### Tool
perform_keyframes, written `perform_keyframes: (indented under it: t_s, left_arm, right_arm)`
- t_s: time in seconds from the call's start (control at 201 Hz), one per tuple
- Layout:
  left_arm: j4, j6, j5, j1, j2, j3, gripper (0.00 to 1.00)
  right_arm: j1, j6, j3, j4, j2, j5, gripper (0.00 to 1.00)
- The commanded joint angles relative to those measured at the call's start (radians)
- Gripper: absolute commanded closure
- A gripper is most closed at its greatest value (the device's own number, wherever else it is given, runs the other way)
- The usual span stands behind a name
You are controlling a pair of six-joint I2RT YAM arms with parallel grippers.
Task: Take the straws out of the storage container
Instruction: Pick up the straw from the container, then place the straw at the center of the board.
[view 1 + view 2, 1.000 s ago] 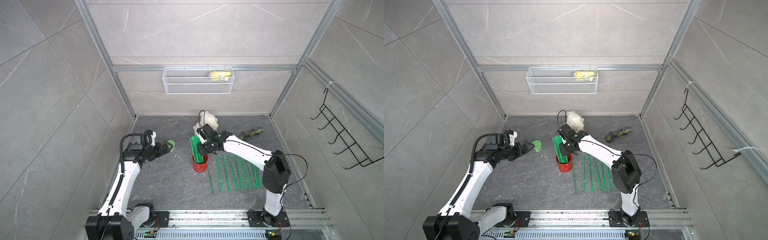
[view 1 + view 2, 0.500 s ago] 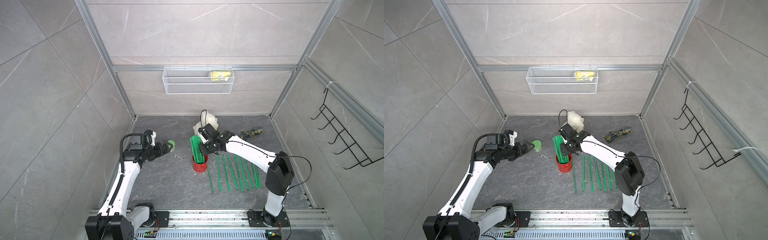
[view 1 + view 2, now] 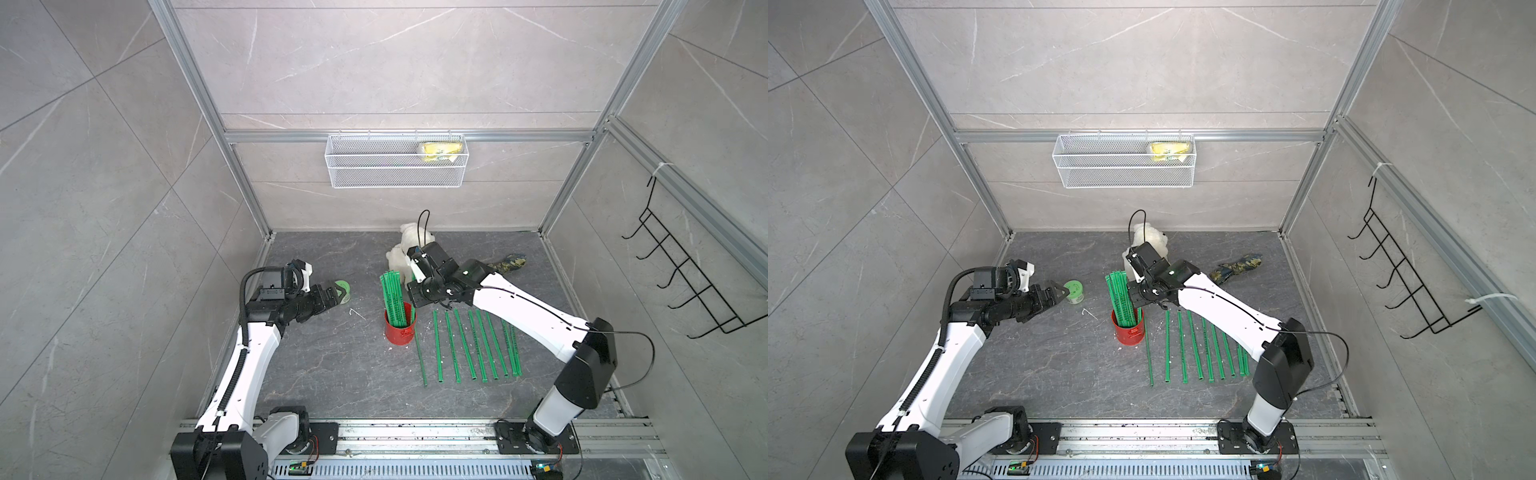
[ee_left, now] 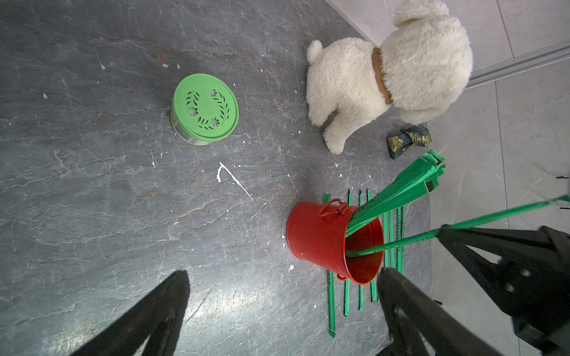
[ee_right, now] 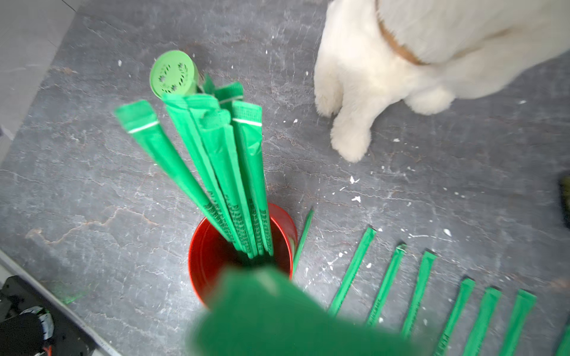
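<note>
The right gripper (image 4: pixel 445 230) pinches one straw (image 4: pixel 401 243) whose lower end sits inside the red storage container (image 3: pixel 400 332) among the other straws (image 3: pixel 392 297), the left gripper (image 3: pixel 338 294) is spread wide, so I would pull slowly along the straw, not sideways.

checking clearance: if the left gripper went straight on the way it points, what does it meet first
Likely the bare floor between the green-lidded jar and the red can, near the white scrap, though depth is unclear.
</note>
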Motion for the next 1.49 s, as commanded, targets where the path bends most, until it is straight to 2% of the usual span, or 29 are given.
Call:
perform_keyframes:
  t_s: [0.0,0.144,0.234,0.523,0.801,1.11,1.483]
  left_arm:
    - [-0.006,0.022,0.018,-0.001,0.002,0.041,0.00]
    - [-0.006,0.023,0.019,-0.001,0.001,0.041,0.00]
    - [-0.006,0.023,0.018,-0.001,-0.002,0.040,0.00]
    - [-0.006,0.022,0.028,-0.001,-0.002,0.043,0.00]
    - [-0.011,0.028,0.027,-0.001,0.021,0.042,0.00]
    - [0.000,0.022,0.041,-0.001,0.020,0.039,0.00]
    - [0.000,0.025,0.043,-0.001,0.005,0.041,0.00]
  right_arm:
    - [0.004,-0.027,0.095,-0.110,-0.098,0.057,0.89]
    - [-0.010,-0.066,0.216,-0.269,-0.137,0.128,0.89]
    - [-0.044,-0.088,0.231,-0.359,-0.159,0.195,0.90]
    - [-0.348,-0.164,0.041,-0.478,-0.245,0.199,0.91]
    - [-0.515,-0.193,-0.044,-0.539,-0.168,0.238,0.91]
    - [-0.693,-0.169,-0.145,-0.525,-0.034,0.184,0.90]
    - [-0.762,-0.168,-0.151,-0.492,0.161,0.192,0.90]
